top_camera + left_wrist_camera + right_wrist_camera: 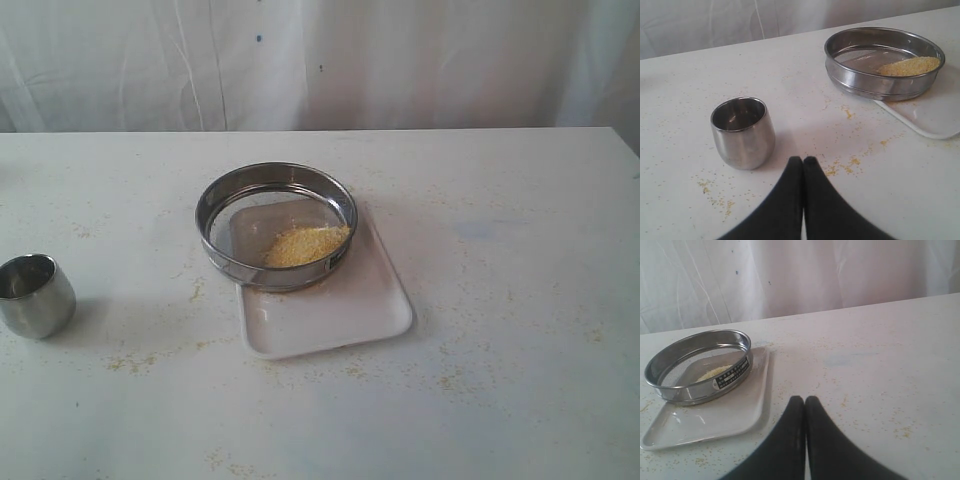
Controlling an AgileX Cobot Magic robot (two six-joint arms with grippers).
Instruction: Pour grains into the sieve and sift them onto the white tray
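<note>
The left gripper (803,161) is hovering with its jaws pressed together, holding nothing; the right gripper (805,400) is doing likewise. A steel cup (742,132) is standing near the left edge of the table (520,300). The sieve (276,225) is sitting on the back end of the white tray (330,310), mid-table, with grains (305,245) heaped inside; its dark label (732,374) is carrying writing (too small to read).

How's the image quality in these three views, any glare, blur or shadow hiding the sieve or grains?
Exterior view: soft, washed-out, evenly lit; sieve and grains stay readable. Left wrist view: sharper, steel cup casts only a faint shadow. Right wrist view: pinkish cast, black fingers cover the lower middle, sieve label text unreadable.
</note>
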